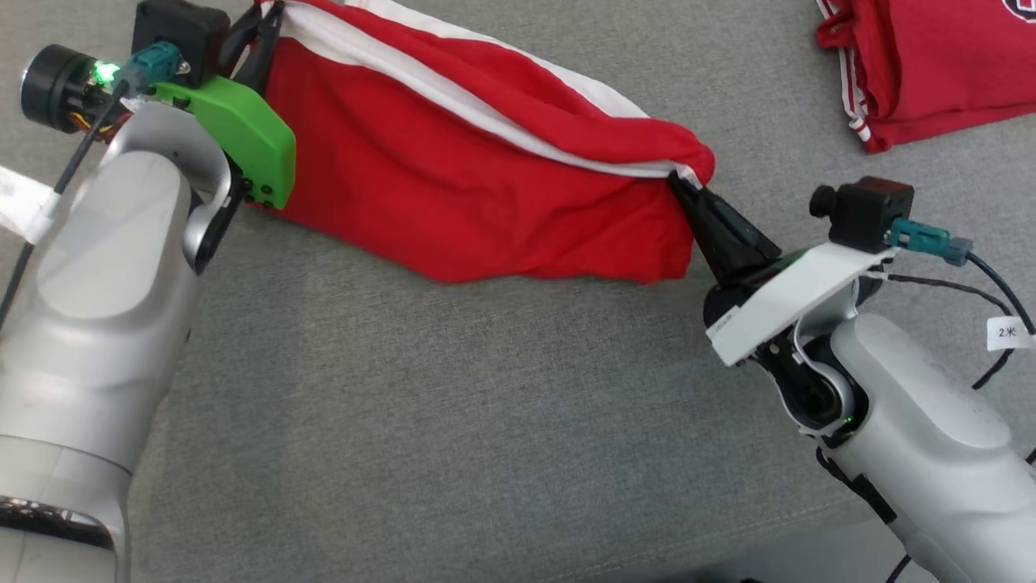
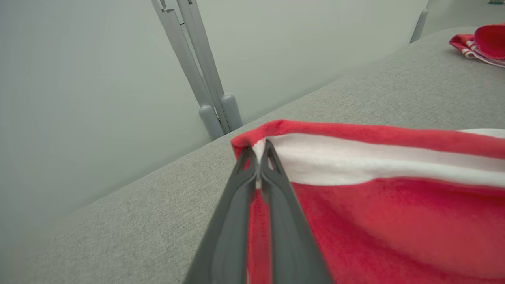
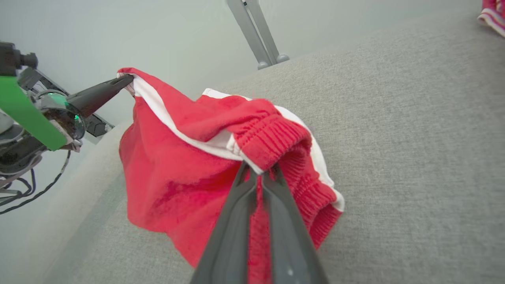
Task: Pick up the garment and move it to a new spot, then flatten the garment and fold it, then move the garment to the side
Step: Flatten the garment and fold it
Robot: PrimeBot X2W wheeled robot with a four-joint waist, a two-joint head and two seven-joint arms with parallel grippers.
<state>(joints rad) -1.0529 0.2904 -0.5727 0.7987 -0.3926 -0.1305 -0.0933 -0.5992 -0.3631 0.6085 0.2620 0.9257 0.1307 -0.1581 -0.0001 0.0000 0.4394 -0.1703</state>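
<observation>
The garment (image 1: 469, 194) is red with a white stripe and hangs stretched between my two grippers above the grey cloth surface (image 1: 453, 421). At the upper left, my left gripper (image 1: 271, 20) is shut on one end of it; the left wrist view shows the fingertips pinching the red and white edge of the garment (image 2: 375, 205). My right gripper (image 1: 680, 185) is shut on the other end, where the right wrist view shows the ribbed red waistband of the garment (image 3: 272, 138) bunched between the fingers. The lower part sags and its bottom edge looks to touch the surface.
A second red garment with white striped trim (image 1: 923, 65) lies at the far right corner. Cables and a white tag (image 1: 1008, 332) hang by the right arm. Grey metal legs (image 2: 205, 79) stand beyond the surface's far edge against a pale wall.
</observation>
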